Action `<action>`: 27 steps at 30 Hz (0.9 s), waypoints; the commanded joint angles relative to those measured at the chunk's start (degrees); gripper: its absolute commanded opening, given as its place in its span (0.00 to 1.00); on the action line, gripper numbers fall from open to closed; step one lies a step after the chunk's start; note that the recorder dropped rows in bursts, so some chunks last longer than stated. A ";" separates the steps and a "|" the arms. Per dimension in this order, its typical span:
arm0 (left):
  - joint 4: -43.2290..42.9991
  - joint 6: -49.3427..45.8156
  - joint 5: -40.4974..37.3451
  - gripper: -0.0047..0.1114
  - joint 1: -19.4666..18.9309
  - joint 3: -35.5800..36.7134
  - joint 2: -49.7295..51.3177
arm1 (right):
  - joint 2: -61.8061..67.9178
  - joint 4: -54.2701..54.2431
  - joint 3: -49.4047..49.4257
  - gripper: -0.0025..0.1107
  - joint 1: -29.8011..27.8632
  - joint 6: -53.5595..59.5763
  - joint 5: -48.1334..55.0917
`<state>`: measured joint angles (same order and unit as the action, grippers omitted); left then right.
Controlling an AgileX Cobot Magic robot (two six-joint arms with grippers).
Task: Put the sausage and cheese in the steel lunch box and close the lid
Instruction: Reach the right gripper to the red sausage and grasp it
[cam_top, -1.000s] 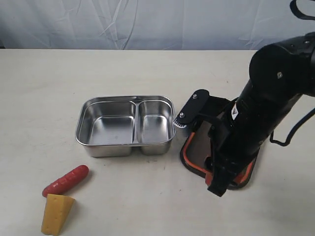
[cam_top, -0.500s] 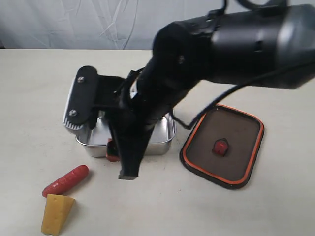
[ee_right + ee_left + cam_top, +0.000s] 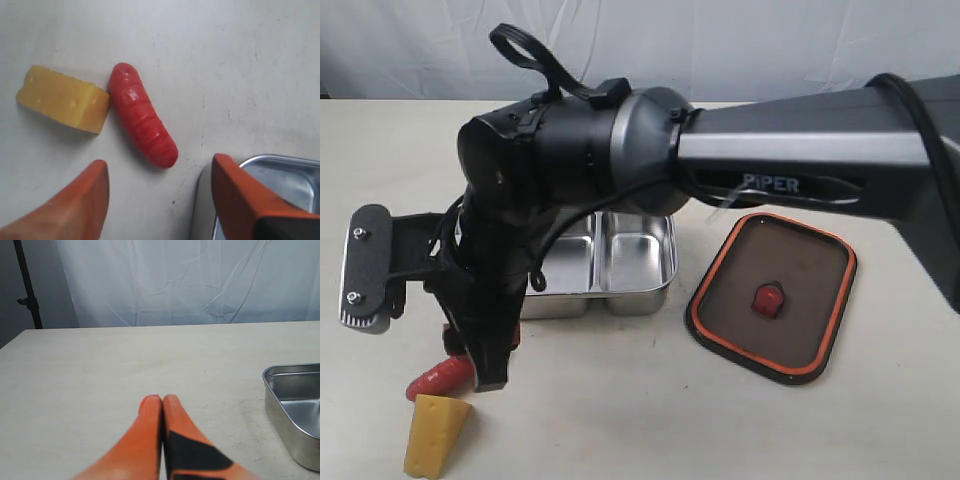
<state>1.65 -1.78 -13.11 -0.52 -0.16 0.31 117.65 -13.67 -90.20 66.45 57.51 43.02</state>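
Observation:
The red sausage [image 3: 142,122] lies on the table with the yellow cheese [image 3: 62,100] wedge touching one end. My right gripper [image 3: 160,162] hangs open just above the table, between the sausage's near end and a corner of the steel lunch box [image 3: 280,165], holding nothing. In the exterior view this right gripper [image 3: 425,350] has reached across to the left, hiding part of the sausage [image 3: 438,376]; the cheese [image 3: 435,435] sits in front. The lunch box [image 3: 630,298] is empty where it shows. The lid [image 3: 772,297] lies flat, right of the box. My left gripper [image 3: 162,399] is shut and empty.
The right arm's dark bulk [image 3: 580,150] covers the left compartment of the box. A white curtain [image 3: 200,280] backs the table and a black stand [image 3: 27,285] rises at its far corner. The lunch box's corner [image 3: 292,410] sits beside the right gripper.
The right arm swung from over the lid, across the lunch box, to the left, and now hangs open over the sausage. The lid is uncovered. Sausage and cheese have not moved.

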 commanded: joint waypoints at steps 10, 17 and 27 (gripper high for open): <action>0.23 0.04 0.10 0.04 0.15 0.16 -0.31 | 4.47 5.22 -0.48 0.54 2.75 5.98 -3.37; 0.23 0.04 0.10 0.04 0.15 0.16 -0.31 | 7.75 7.11 -1.12 0.54 3.28 6.12 -6.35; 0.22 0.04 0.10 0.04 0.15 0.16 -0.31 | 10.32 7.25 -1.63 0.52 3.28 6.12 -8.57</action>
<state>1.65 -1.78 -13.11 -0.52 -0.16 0.31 127.57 -6.56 -91.47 69.52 63.27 34.83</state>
